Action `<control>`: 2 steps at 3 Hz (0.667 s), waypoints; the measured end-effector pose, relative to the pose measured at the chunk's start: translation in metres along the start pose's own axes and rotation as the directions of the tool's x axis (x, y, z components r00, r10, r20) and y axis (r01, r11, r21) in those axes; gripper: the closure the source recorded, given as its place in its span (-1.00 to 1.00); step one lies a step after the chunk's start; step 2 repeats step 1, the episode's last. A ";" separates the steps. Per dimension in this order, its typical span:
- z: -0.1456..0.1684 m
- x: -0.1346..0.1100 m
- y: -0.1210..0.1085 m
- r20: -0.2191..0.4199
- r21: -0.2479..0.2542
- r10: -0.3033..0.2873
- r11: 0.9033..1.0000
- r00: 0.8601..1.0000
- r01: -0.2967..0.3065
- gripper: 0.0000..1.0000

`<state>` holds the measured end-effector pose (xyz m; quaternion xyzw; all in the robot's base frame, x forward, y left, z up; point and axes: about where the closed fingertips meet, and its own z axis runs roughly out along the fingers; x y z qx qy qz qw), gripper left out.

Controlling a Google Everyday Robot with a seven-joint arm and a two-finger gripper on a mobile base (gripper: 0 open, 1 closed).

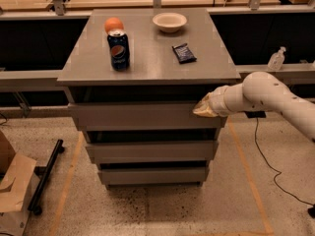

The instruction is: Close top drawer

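Observation:
The top drawer (pixel 142 115) is a wide matte grey drawer with a flat, handle-less front, just under the tabletop. It stands pulled out a little past the two lower drawer fronts. My gripper (pixel 201 110) comes in from the right on a white arm (pixel 270 95). Its tan tip rests against the right end of the top drawer's front, near the upper edge.
On the grey tabletop (pixel 152 65) stand a Pepsi can (pixel 118 49), an orange (pixel 113 24), a white bowl (pixel 170 21) and a dark snack packet (pixel 184 53). A cardboard box (pixel 12 186) and a black bar (pixel 45 177) lie on the floor at left. A cable (pixel 266 166) runs at right.

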<state>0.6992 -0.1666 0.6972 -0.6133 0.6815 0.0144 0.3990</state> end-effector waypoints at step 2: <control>0.000 0.000 0.001 0.000 0.000 0.000 1.000 1.000 0.000 0.19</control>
